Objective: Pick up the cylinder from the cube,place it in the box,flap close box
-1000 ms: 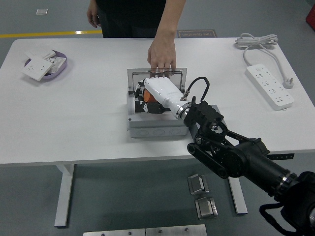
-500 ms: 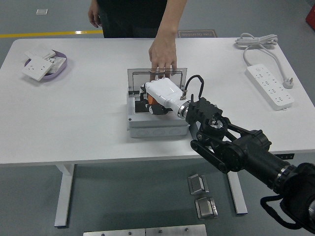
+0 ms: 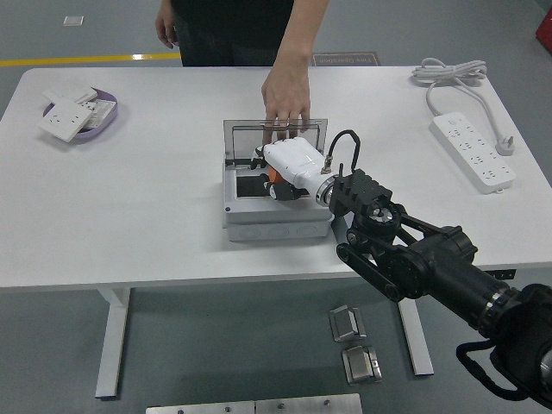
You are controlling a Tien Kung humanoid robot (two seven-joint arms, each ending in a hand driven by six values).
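box — sitting at frame centre, lid standing up. right hand reaching over its opening, fingers curling round an orange cylinder. person's hand pressing the lid's top edge.

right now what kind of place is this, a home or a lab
Most likely a robotics lab or workshop: a white height-adjustable table on a grey floor with a yellow line, a power strip, and a person's hand steadying the box.
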